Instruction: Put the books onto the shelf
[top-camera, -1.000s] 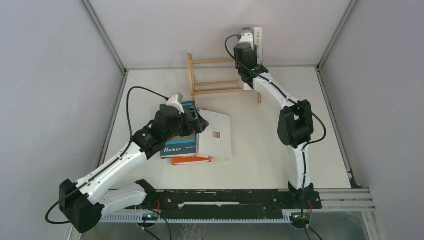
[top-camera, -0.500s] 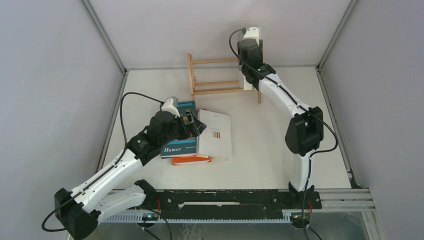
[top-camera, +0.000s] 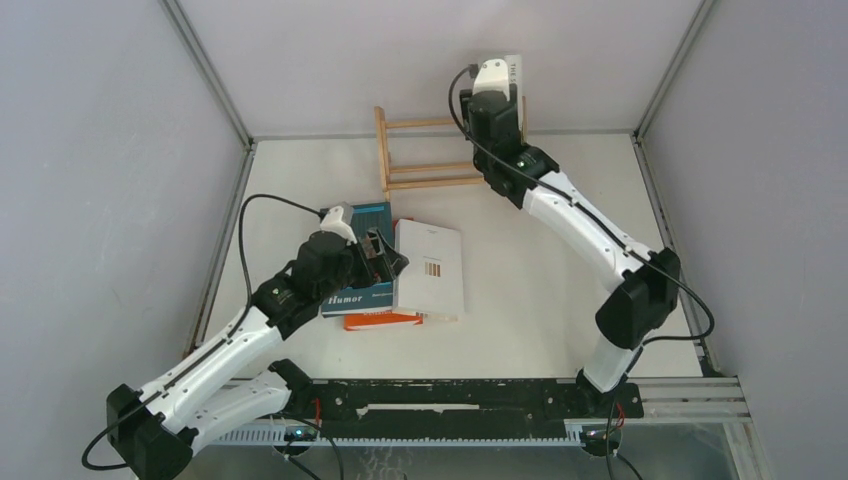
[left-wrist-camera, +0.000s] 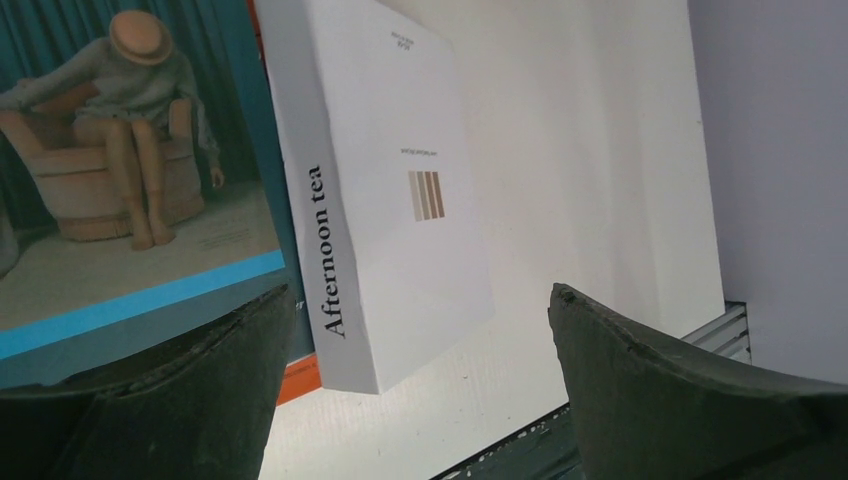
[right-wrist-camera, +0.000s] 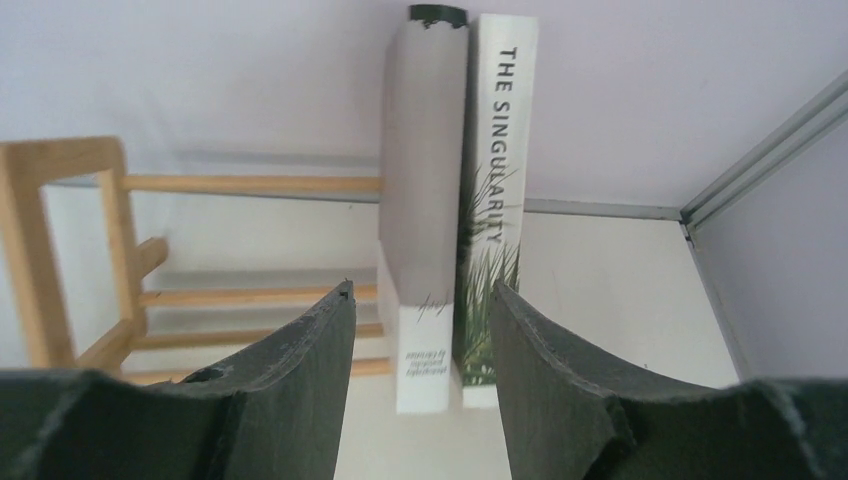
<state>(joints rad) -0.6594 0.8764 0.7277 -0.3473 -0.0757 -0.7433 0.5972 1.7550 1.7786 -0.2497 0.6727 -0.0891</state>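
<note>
shelf (right-wrist-camera: 250, 184): pale bare wood; white bk (left-wrist-camera: 400, 230): matt paper cover; left pincer pads (left-wrist-camera: 680, 400): rough.

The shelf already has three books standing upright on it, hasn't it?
Not three, only two. The right wrist view shows just the grey book and The Singularity standing upright side by side on the shelf.
</note>
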